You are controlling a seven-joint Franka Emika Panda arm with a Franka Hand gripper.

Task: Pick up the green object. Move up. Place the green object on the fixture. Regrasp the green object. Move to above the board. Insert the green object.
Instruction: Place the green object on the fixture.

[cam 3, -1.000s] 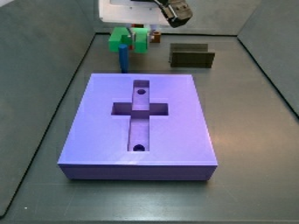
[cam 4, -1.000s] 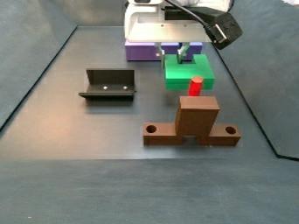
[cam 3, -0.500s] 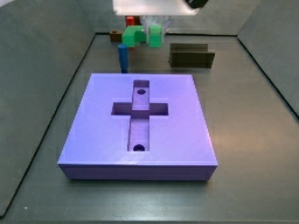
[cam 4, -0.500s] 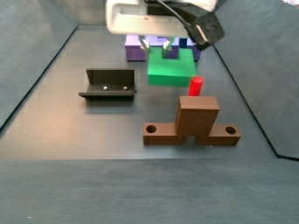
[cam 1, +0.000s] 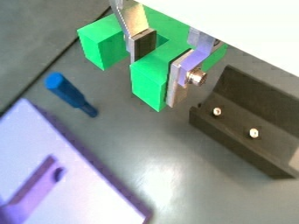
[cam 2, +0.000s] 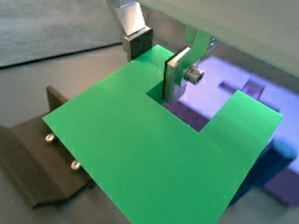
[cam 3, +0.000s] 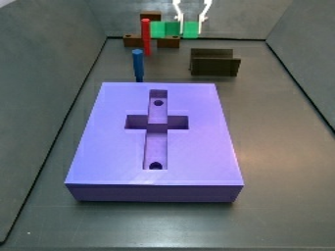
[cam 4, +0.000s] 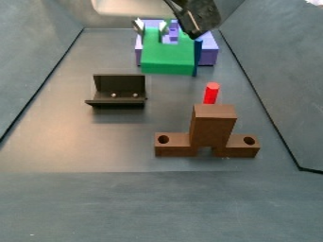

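In a wrist view the gripper (cam 1: 165,61) has its silver plates clamped across one prong of the green object (cam 1: 146,63), the fixture (cam 1: 250,131) just beside and the blue peg (cam 1: 70,94) on the floor. In a wrist view the green object (cam 2: 163,149) fills the frame, notch facing away from the fixture (cam 2: 41,171). In a side view the gripper (cam 3: 189,14) hangs high above the floor, beyond the board (cam 3: 157,142), green object (cam 3: 167,29) gripped. In a side view the green object (cam 4: 167,52) lies flat, clear of the floor, near the red peg (cam 4: 211,94).

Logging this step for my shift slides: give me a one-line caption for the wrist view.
Gripper clamps one prong of the green object, lifted clear of the floor beside the fixture.
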